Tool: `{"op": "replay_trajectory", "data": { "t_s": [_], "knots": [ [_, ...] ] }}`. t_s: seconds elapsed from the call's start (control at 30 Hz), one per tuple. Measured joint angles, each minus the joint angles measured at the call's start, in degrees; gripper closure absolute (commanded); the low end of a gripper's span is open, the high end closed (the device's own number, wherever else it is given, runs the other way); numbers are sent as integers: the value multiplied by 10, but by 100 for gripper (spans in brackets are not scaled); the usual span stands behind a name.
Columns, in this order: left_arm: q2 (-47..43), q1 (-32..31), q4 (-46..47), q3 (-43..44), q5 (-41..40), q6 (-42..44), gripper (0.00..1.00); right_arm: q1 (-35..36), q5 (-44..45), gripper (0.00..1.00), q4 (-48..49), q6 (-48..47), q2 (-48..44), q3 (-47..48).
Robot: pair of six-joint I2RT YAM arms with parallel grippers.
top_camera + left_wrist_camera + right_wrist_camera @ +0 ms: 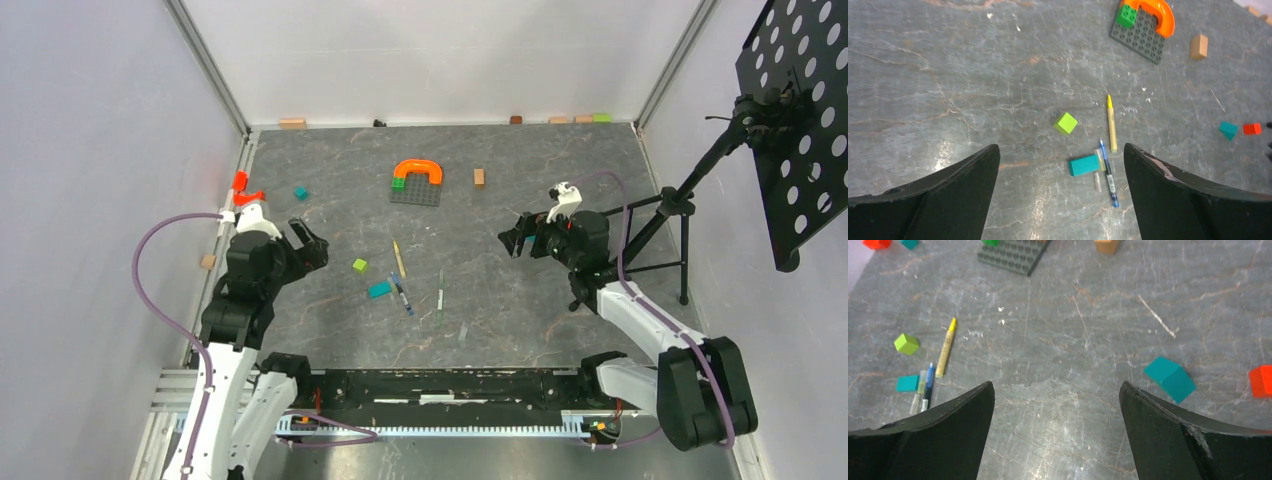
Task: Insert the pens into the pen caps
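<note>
Three pens lie in the middle of the table: a tan-yellow pen (399,258) (1111,123) (945,347), a blue and dark pen (402,293) (1108,173) (928,385), and a pale green pen (440,290) to their right. Two small clear pen caps (1097,182) (915,402) lie against the blue pen's left side. My left gripper (312,245) (1060,147) hovers open and empty to the left of the pens. My right gripper (515,240) (1055,384) hovers open and empty to their right, over bare table.
A teal block (379,290) (1084,165) touches the caps; a lime cube (360,265) (1065,123) lies just above it. A grey baseplate (415,192) with an orange arch (419,168) and a wood block (479,177) lie further back. A teal wedge (1169,378) and red block (1262,381) lie right.
</note>
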Motion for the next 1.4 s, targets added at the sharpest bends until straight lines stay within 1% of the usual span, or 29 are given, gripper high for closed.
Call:
{"op": "replay_trajectory", "data": {
  "t_s": [0.1, 0.2, 0.37, 0.63, 0.87, 1.07, 1.1, 1.2, 1.33, 1.4],
  "knots": [
    [14, -3, -9, 1, 27, 0, 0, 6, 4, 2, -38, -2, 24, 14],
    [19, -7, -23, 2, 55, 0, 0, 26, 23, 2, -88, -8, 54, 48],
    [21, -35, -25, 2, 62, 4, 0, 93, 58, 2, -139, -17, 68, 94],
    [61, -88, -26, 2, 74, 5, 0, 163, 107, 2, -191, -18, 70, 124],
    [97, -118, -26, 2, 74, 5, 0, 254, 186, 2, -243, 11, 73, 133],
    [103, -119, -26, 2, 74, 5, 0, 358, 295, 1, -297, 65, 122, 178],
    [104, -119, -26, 2, 74, 5, 0, 374, 314, 4, -307, 75, 135, 191],
    [107, -119, -26, 2, 75, 5, 0, 414, 374, 9, -339, 103, 178, 234],
    [106, -119, -26, 2, 78, 5, 0, 448, 433, 19, -371, 138, 233, 286],
    [106, -119, -26, 2, 80, 5, 0, 457, 449, 20, -384, 153, 260, 309]
  ]
}}
